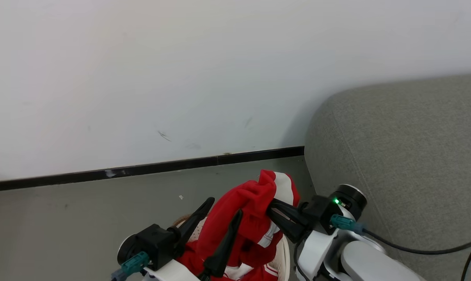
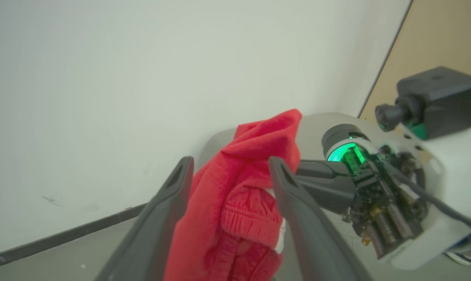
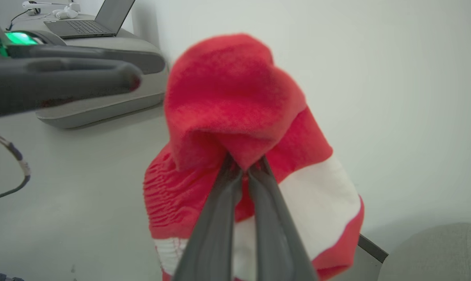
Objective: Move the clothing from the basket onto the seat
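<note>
I read the right tool (image 1: 273,210) as pinched shut on a fold of the clothing (image 1: 255,193), so it hangs above the basket (image 1: 196,231), left of the seat (image 1: 407,148). The left tool (image 1: 225,207) stands wide, straddling the cloth and gripping nothing. I judge 1 hold keeps the swing to the seat free.

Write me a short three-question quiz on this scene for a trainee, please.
1. True or false: the left claw is open, with a finger on either side of the clothing.
2. The right claw is: A open; B shut on the clothing; C shut on nothing.
3. Fill in: in the head view, the sofa lies to the robot's ____.
Key: 1 true; 2 B; 3 right.
</note>
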